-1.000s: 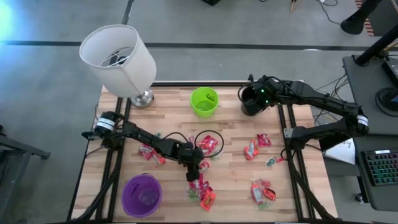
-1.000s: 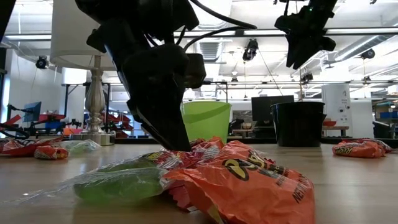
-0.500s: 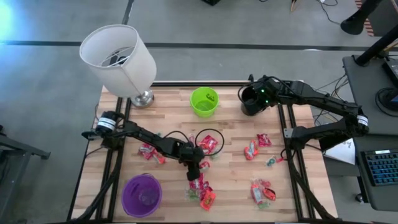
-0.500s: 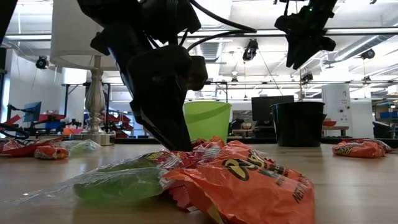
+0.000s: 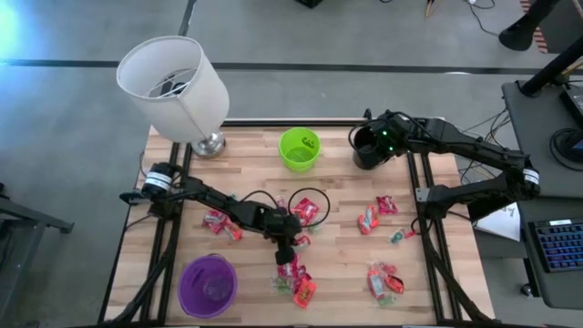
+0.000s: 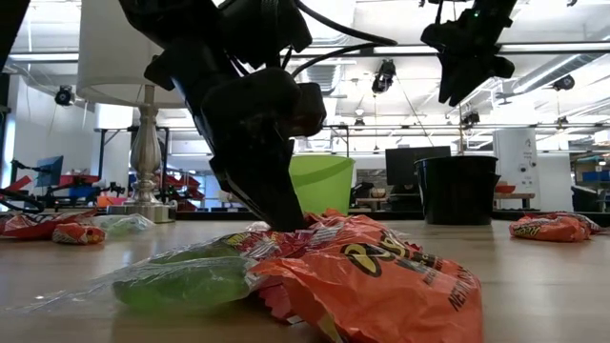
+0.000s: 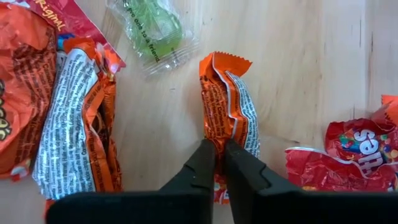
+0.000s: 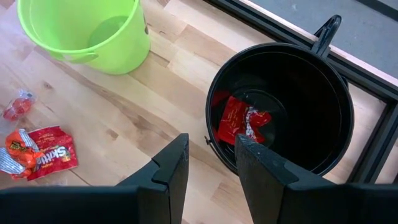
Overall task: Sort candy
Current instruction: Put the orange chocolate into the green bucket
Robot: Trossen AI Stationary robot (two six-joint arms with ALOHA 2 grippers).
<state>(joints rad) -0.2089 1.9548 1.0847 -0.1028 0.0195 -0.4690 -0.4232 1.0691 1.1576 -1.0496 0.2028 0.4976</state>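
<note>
Left gripper pinching an orange candy packet
Fingers are clamping its end — right gripper is hanging parted above the black cup.

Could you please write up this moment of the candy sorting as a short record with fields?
left gripper: shut on the orange wrapper, low over the table's middle
right gripper: fingers apart, empty, above the black cup at the far edge
black cup contents: one red packet
green cup: far edge, beside the black cup; empty
purple cup: near left corner
loose candy: red packets scattered right of centre, a green sweet near the held wrapper
other: white lamp at far left corner
</note>
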